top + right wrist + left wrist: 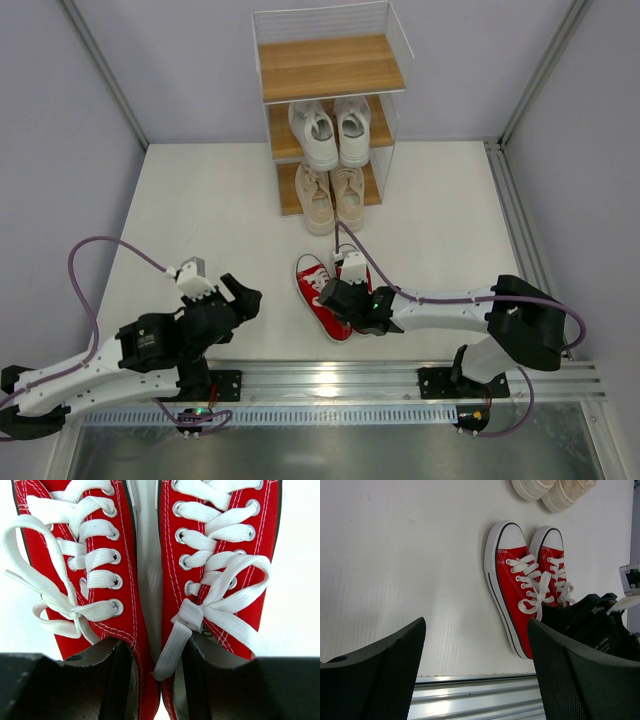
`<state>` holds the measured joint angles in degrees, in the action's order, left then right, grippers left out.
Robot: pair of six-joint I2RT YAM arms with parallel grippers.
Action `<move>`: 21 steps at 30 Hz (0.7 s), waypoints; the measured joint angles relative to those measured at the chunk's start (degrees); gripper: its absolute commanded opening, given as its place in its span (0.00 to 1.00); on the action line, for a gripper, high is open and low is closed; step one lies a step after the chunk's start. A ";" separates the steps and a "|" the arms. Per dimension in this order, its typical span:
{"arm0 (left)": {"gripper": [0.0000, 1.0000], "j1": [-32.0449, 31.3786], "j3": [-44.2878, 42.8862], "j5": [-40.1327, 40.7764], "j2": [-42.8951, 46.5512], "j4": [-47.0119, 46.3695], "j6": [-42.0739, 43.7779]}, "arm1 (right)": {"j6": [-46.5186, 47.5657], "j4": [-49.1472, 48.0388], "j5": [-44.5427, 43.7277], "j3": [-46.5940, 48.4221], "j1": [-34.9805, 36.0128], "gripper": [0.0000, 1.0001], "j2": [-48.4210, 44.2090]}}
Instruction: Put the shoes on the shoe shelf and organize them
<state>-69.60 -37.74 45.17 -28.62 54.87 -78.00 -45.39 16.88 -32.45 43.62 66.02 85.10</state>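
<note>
While unshelved, red sneakers, wht laces.

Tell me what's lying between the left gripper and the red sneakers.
Nothing. The overhead view shows only bare white table between the open left gripper and the red sneakers, and the left wrist view agrees.

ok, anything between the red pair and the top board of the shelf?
Yes, the beige pair and the white pair. The red shoes sit before the shelf, whose top board is bare; the white pair and beige pair fill the lower tiers.
</note>
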 measured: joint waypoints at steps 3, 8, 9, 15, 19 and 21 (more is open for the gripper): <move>0.80 0.00 0.15 -0.02 0.04 0.02 0.00 | 0.31 -1.38 -0.07 -0.55 -0.04 0.28 0.02; 0.80 0.00 0.17 -0.04 0.55 0.02 0.02 | 0.85 -2.91 -0.31 -0.68 -0.26 0.04 0.81; 0.80 0.00 0.17 -0.04 0.59 0.02 0.02 | 0.94 -3.19 -0.39 -0.68 -0.26 0.04 0.92; 0.80 0.00 0.17 -0.22 1.27 0.11 0.13 | 1.68 -3.67 0.04 -1.42 -0.42 0.04 -0.17; 0.80 0.00 0.17 -0.17 2.36 0.17 0.44 | 3.80 -1.27 1.88 -3.63 -0.96 0.04 -5.38; 0.80 0.00 0.17 -0.15 2.82 0.11 0.63 | 5.68 2.25 2.69 -4.24 -1.01 0.04 -9.57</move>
<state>-69.60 -37.56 45.01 -25.80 54.98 -77.36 -39.70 19.14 -29.76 39.38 65.01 75.53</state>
